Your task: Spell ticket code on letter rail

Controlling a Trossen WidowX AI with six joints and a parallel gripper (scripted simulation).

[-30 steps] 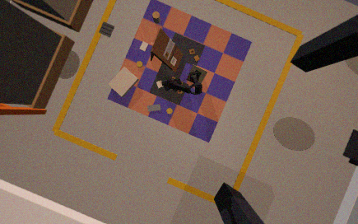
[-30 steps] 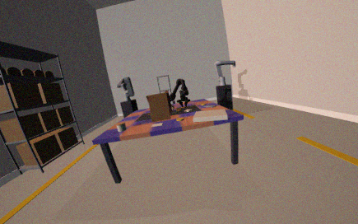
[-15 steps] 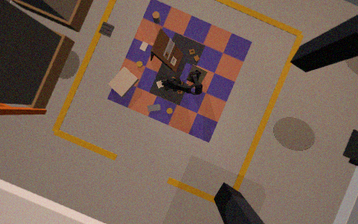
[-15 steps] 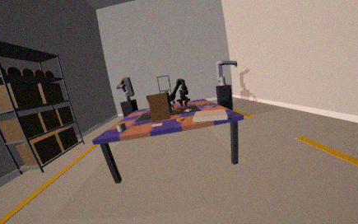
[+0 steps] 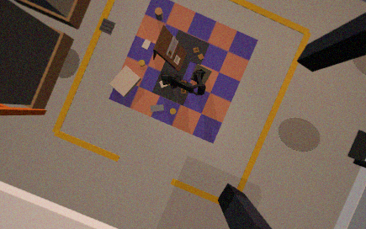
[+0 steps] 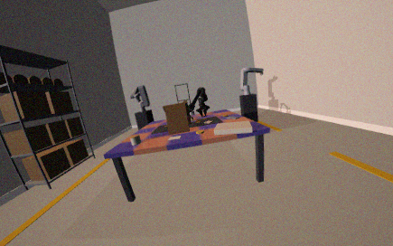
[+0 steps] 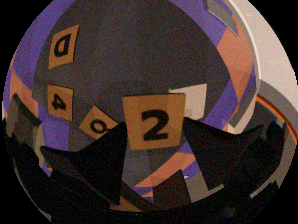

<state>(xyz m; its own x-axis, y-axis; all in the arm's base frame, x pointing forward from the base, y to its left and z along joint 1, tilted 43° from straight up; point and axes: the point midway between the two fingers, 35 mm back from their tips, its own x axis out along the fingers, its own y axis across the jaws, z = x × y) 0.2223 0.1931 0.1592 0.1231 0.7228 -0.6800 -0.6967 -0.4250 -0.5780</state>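
One tile, the "2", we find clamped in the gripper, face showing, presumably for railing upright.

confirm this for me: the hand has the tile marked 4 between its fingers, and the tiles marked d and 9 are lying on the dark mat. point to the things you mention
The held tile is the wrong one: the wrist view shows the hand (image 7: pixel 154 123) gripping the tile marked 2 (image 7: pixel 155 121). The rest can stand as you put it.
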